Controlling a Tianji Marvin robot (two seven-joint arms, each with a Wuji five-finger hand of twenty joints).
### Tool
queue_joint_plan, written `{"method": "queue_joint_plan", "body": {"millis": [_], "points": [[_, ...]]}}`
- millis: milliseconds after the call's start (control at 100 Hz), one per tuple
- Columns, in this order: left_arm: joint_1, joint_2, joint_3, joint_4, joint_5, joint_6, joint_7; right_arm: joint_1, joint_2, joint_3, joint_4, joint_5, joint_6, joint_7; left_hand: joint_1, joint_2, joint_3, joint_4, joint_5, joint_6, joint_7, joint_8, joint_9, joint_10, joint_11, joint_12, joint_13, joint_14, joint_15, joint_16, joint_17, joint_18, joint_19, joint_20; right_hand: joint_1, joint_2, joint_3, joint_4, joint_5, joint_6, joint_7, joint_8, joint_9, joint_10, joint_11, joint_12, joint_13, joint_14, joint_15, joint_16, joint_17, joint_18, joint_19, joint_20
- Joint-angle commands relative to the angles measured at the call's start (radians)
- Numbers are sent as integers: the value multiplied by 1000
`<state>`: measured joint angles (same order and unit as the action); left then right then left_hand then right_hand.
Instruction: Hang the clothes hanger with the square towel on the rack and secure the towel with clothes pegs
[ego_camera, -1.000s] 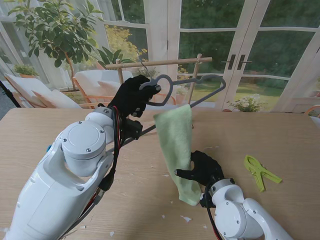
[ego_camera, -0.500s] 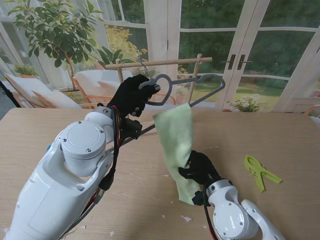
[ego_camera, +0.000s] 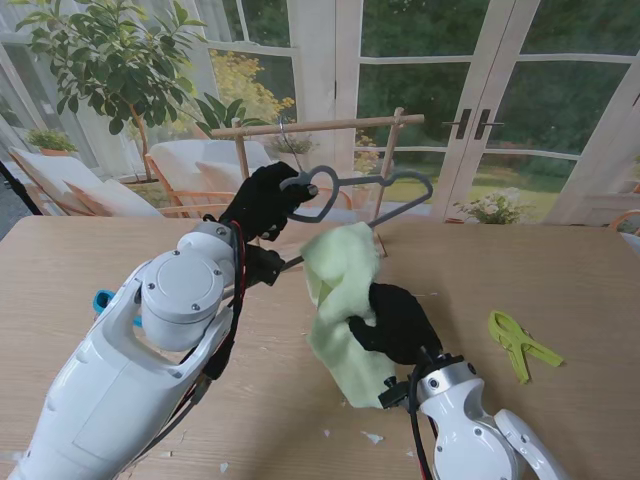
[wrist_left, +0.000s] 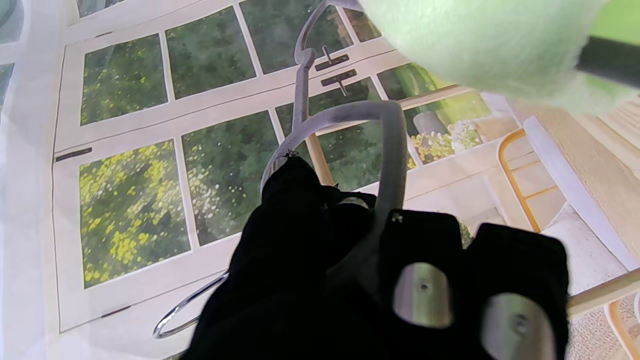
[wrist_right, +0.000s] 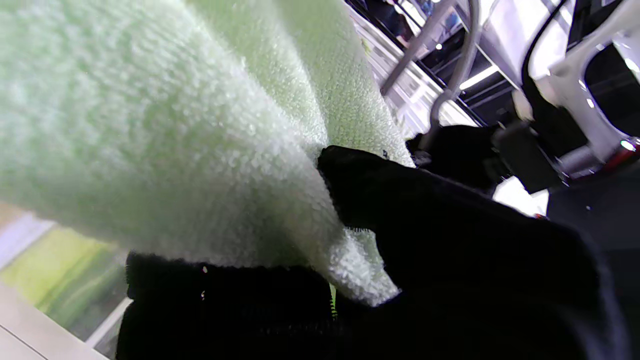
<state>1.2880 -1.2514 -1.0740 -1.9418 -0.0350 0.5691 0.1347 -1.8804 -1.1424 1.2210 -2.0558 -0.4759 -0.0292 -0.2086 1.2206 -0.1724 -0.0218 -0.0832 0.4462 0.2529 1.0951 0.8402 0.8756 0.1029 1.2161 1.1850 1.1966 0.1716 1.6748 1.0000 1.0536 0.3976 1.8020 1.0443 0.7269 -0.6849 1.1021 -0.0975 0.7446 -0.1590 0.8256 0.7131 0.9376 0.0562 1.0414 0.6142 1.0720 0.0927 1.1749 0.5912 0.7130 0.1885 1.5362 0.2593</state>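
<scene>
Both black-gloved hands are working above the pale wooden table. The left hand is gripping the hook end of the grey plastic clothes hanger, holding it up just beside the wooden rack. The right hand is clutching the light-green square towel draped from it. One lime-green clothes peg is lying on the table well right.

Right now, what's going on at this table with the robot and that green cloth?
The left hand holds a grey clothes hanger up near the wooden rack, but the hanger is not hung on it. A light green towel is draped over the hanger, and the right hand grips the towel's hanging part, bunching it. A green clothes peg lies untouched on the table to the right.
</scene>
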Motion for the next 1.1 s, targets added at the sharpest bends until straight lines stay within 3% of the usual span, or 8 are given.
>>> {"method": "queue_joint_plan", "body": {"millis": [0,260,640,1090], "points": [[1,2,7,12,0,-9,-20,7,-12,1,-30,-2,-12,5,70,65,13,29,-14,50,17,12,34,12,126,38,70,-129,95,15,34,-34,292,32,94,62,43,40,32,-75,-67,-50,6,-70,33,56,-6,-4,21,13,-17,-37,29,383],[3,9,27,48,-2,-35,-47,56,-19,-3,-56,12,-7,-8,70,66,11,29,-12,46,16,11,34,12,126,39,70,-130,94,15,34,-33,292,31,98,69,45,40,73,-125,-204,-104,-2,-71,26,85,-23,2,26,19,-35,-34,25,391],[18,42,36,67,25,-103,-136,149,-31,-23,-31,70,31,-15,68,66,8,29,-12,38,14,13,33,11,125,40,70,-130,94,15,35,-36,292,29,102,69,48,35,51,-145,-247,-140,-13,-68,27,104,-26,8,28,21,-38,-30,26,396],[21,13,-7,12,-81,-67,-61,146,-6,-23,37,75,105,110,69,68,9,29,-14,41,12,17,29,12,123,42,70,-129,94,15,33,-29,292,27,97,71,46,42,54,-111,-246,-152,-10,-59,19,107,-18,8,30,20,-29,-29,33,398]]}}
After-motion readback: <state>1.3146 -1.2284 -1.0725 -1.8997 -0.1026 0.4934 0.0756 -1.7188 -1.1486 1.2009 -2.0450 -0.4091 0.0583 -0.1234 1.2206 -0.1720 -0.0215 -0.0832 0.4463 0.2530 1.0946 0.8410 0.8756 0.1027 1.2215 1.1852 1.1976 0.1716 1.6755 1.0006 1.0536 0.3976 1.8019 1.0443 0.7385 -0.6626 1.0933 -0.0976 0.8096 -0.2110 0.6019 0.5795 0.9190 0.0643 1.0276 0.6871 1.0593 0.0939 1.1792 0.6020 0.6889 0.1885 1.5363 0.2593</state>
